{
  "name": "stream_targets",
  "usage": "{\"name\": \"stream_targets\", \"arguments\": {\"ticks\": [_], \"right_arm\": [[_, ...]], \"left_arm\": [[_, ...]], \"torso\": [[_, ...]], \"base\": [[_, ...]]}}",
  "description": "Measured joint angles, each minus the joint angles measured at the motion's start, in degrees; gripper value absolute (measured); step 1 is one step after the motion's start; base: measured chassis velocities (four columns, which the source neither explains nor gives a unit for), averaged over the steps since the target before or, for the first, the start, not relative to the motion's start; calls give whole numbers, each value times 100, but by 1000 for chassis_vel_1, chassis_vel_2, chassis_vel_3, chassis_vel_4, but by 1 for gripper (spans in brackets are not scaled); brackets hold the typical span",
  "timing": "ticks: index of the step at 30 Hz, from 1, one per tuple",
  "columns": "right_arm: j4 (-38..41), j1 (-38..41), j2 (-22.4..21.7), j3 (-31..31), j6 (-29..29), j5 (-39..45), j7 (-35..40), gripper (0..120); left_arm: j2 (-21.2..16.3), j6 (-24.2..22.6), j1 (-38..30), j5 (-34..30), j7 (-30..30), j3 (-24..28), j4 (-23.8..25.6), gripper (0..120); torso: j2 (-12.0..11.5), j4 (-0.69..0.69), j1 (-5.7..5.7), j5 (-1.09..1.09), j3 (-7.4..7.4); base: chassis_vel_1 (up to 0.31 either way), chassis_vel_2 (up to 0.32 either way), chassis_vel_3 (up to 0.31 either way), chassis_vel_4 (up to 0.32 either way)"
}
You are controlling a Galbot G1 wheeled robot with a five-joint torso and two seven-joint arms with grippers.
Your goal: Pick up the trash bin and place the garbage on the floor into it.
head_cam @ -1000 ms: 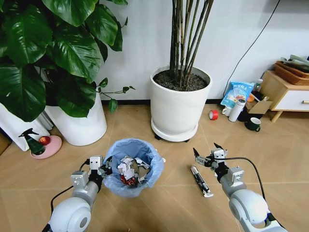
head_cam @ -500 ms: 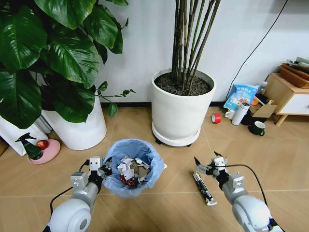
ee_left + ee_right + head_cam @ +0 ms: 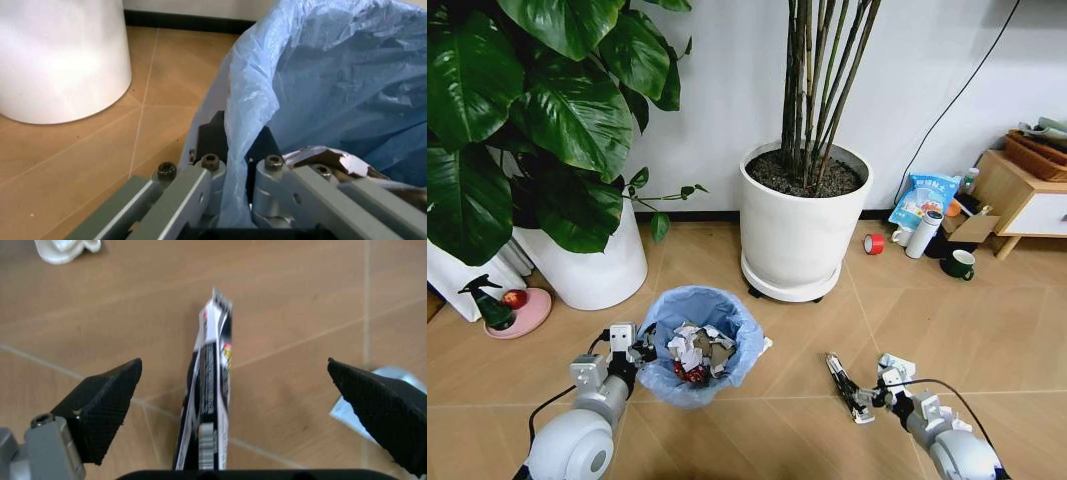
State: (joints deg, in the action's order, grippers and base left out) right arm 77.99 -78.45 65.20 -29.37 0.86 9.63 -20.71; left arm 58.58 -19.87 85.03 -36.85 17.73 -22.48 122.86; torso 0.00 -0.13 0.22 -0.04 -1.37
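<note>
right claw [image 3: 864, 385] lowered toward the floor, now wide open astride the black-white flat wrapper [image 3: 846, 385]

Blue-lined trash bin [image 3: 699, 345] holds paper wads; a flat black-white wrapper [image 3: 846, 386] lies on the floor [image 3: 987, 330].

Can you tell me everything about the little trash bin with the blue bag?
The trash bin is small, round and dark, lined with a crinkly light-blue plastic bag ruffled over its rim. It sits upright near the big white pot. Inside are crumpled white paper wads, brownish scraps and something red, piled well below the rim. The left gripper is shut on its rim, pinching bag and wall together. A small white scrap lies on the floor beside it.
</note>
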Motion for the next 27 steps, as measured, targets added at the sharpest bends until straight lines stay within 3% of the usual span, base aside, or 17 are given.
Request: {"name": "stream_targets", "arguments": {"ticks": [10, 27], "right_arm": [[-1098, 611, 254, 276, -258, 0, -23, 97], [-1659, 764, 406, 236, -396, 154, -66, 39]], "left_arm": [[2, 4, 15, -1, 6, -11, -32, 0], [-20, 9, 24, -2, 27, 0, -49, 0]], "torso": [[0, 0, 0, 0, 0], [0, -1, 0, -4, 1]], "base": [[0, 0, 0, 0], [0, 0, 0, 0]]}}
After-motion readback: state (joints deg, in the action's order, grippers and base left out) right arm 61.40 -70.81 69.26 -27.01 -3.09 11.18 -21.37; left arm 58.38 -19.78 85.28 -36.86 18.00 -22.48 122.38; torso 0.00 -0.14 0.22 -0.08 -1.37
